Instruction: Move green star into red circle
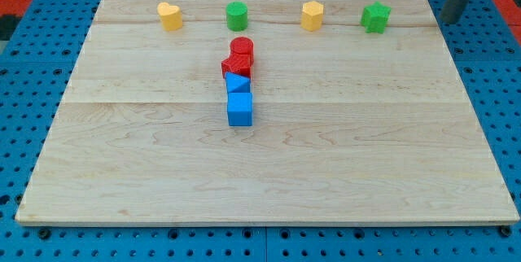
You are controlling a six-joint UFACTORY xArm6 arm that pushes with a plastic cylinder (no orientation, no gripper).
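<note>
The green star (375, 17) lies near the view's top right of the wooden board (269, 181). The red circle (241, 49) lies near the board's upper middle, touching a second red block (235, 68) just below it. My rod comes in at the view's top right corner, and my tip (448, 19) is past the board's right edge, to the right of the green star and apart from it.
A blue triangular block (237, 84) and a blue cube (239, 109) line up below the red blocks. Along the top row lie a yellow heart (169, 16), a green cylinder (236, 15) and a yellow hexagon-like block (312, 15).
</note>
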